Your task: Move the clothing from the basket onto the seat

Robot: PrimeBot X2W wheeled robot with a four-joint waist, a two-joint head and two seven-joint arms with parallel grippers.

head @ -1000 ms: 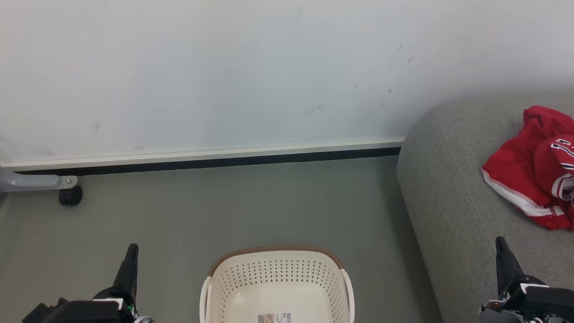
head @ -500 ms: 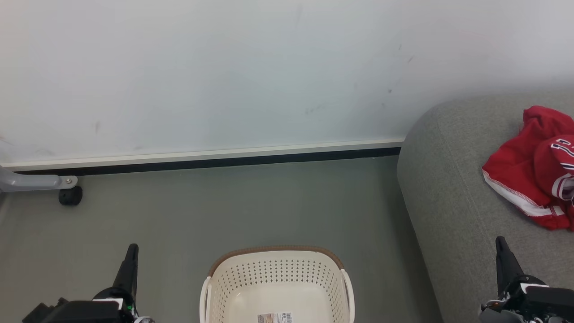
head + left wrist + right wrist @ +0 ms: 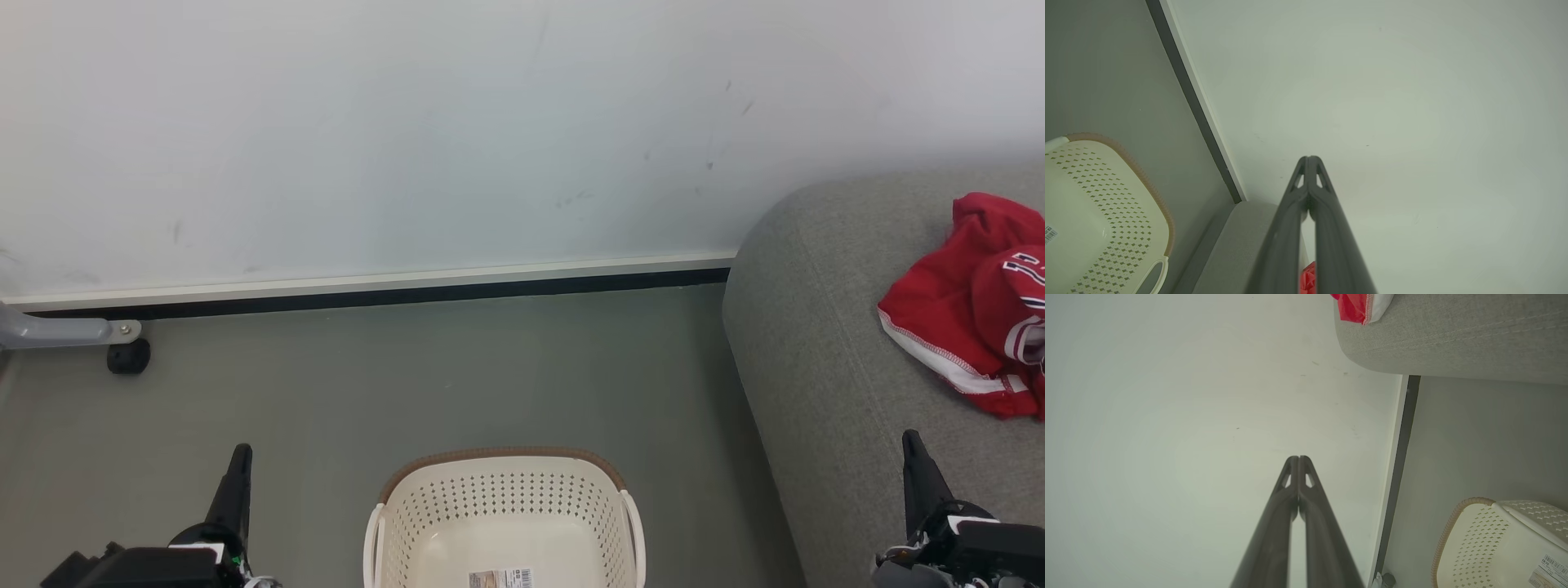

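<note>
Left fingers: my left fingers (image 3: 1309, 160) are pressed together at the tips in the left wrist view, with nothing between them and a thin slit lower down. In the head view they rise at the lower left as one dark spike over the floor (image 3: 457, 376); their base is cut off by the bottom edge.
Right fingers: my right fingers (image 3: 1298, 459) are likewise closed tip to tip and hold nothing. In the head view they stand at the lower right, in front of the seat (image 3: 816, 343).
Clothing: the clothing (image 3: 947, 318) lies crumpled on the seat, well apart from both pairs of fingers. The right edge of the head view cuts it, so its white-trimmed hem shows but the lettering is too partial to read. The wrist views each catch only a small red scrap of it.
Basket: the basket (image 3: 506, 454) stands on the floor between my two arms, apart from the seat. The bottom edge crops it, leaving the brown far rim, the perforated walls and part of a label sticker (image 3: 500, 578) on its floor.
Seat: only its rounded left end is in view.
Background: a pale wall (image 3: 408, 122) with a dark skirting strip (image 3: 367, 296); at far left a grey leg on a black caster (image 3: 128, 357), the rest out of frame.
</note>
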